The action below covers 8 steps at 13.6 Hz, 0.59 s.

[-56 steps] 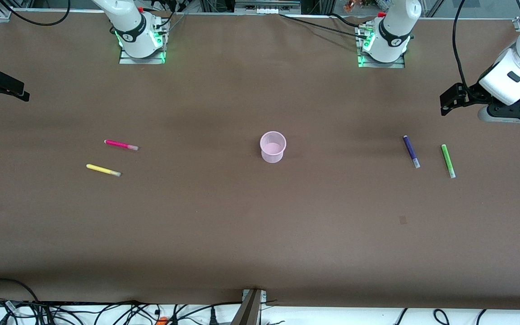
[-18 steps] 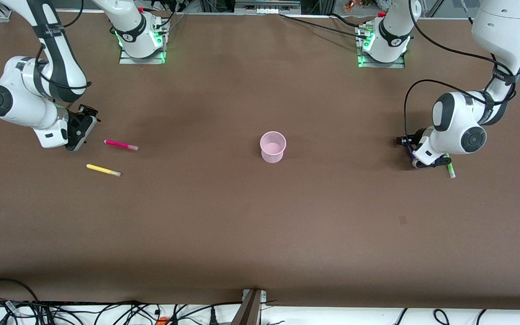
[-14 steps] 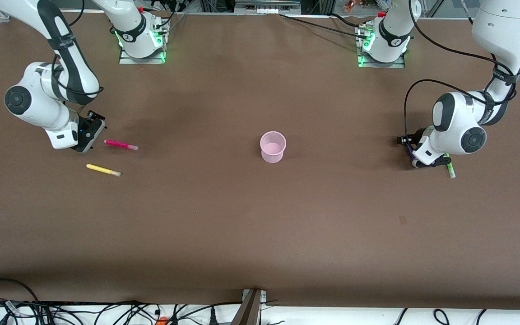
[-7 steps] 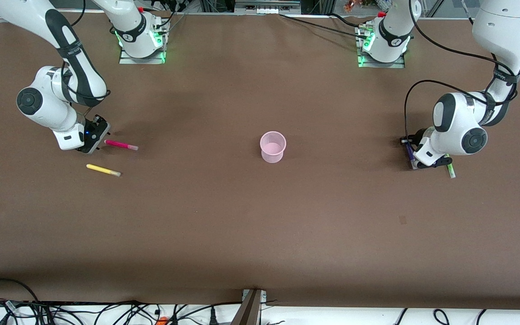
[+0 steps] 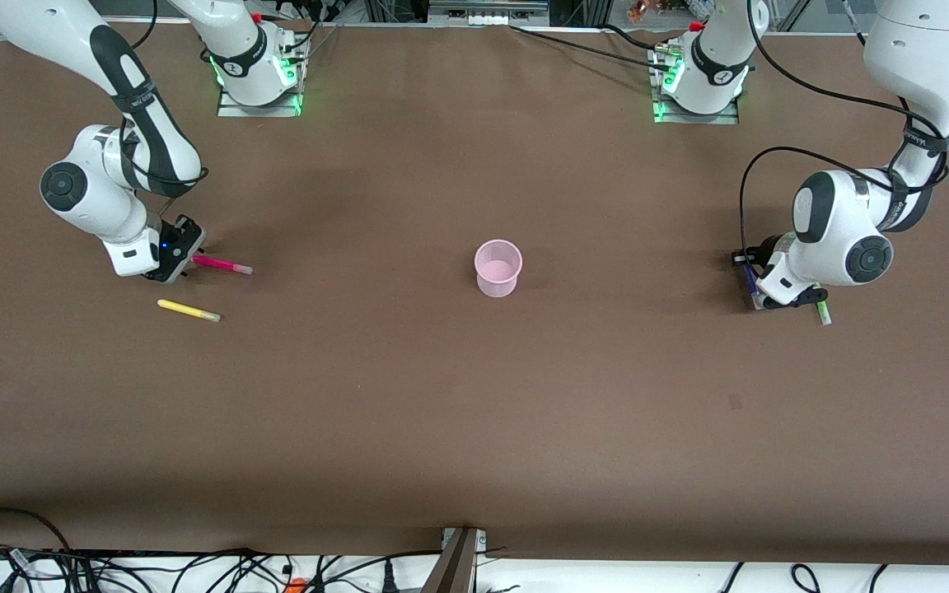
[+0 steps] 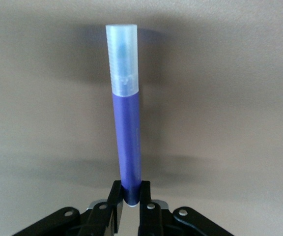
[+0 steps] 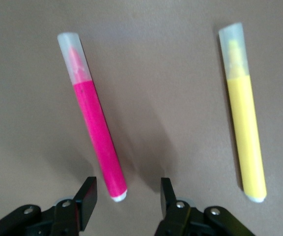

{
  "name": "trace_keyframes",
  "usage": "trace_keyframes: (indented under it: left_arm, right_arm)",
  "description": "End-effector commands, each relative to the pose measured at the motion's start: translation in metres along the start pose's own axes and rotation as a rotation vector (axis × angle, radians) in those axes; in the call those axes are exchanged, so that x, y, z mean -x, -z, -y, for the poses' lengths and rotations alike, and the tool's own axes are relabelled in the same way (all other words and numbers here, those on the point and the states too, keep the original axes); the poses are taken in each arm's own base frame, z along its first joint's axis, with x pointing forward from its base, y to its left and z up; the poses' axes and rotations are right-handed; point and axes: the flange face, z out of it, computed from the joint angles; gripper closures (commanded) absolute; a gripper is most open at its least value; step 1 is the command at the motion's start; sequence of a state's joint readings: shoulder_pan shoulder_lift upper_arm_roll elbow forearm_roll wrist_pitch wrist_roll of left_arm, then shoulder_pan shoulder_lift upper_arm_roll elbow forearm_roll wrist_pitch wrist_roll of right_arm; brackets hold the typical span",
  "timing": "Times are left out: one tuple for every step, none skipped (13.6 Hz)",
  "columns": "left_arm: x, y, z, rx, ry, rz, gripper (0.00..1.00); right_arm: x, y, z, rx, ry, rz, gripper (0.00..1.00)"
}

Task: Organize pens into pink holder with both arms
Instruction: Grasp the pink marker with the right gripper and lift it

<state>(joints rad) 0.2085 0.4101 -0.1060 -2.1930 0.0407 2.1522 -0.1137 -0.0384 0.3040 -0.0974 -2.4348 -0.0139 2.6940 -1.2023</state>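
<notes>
Left pincer [image 6: 130, 204] is clamped on the purple pen [image 6: 127, 120]; right pincer [image 7: 127, 196] stands part-open astride the pink pen's [image 7: 93, 123] end.

Brown table [image 5: 474, 428], cables [image 5: 194, 568] along edge.

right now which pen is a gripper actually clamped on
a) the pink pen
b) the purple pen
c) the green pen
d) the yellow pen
b: in the left wrist view the left gripper has its fingers pressed against the end of the purple pen, while the right gripper stands open around the end of the pink pen without touching it, and the yellow pen and green pen lie free on the table.
</notes>
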Motion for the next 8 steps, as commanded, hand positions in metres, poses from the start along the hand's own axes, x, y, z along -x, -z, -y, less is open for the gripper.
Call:
trace_keyframes:
  left_arm:
    - [-0.004,0.018,0.0,0.012,0.02,0.032,1.0]
    - [-0.004,0.022,0.0,0.011,0.024,0.041,1.0]
    - [-0.005,0.027,-0.001,0.01,0.033,0.052,1.0]
    - [-0.006,0.029,-0.001,0.008,0.036,0.067,1.0]
    - [-0.008,0.029,-0.001,0.007,0.035,0.083,1.0]
    - [-0.009,0.029,-0.002,0.007,0.031,0.087,1.0]
    - [-0.011,0.024,0.0,0.009,0.029,0.095,1.0]
    - [-0.013,0.02,0.0,0.01,0.026,0.1,1.0]
  right_arm:
    - [-0.006,-0.002,0.005,0.009,0.025,-0.012,0.4]
    - [-0.006,-0.002,0.005,0.009,0.025,-0.012,0.4]
    - [-0.009,-0.002,0.006,0.008,0.03,-0.014,0.4]
    - [-0.01,-0.001,0.006,0.008,0.032,-0.014,0.47]
    - [-0.01,-0.001,0.006,0.008,0.032,-0.014,0.55]
    - [-0.01,-0.001,0.006,0.008,0.032,-0.014,0.63]
    - [-0.01,-0.001,0.006,0.01,0.032,-0.015,0.72]
    - [-0.01,0.0,0.006,0.011,0.032,-0.015,0.81]
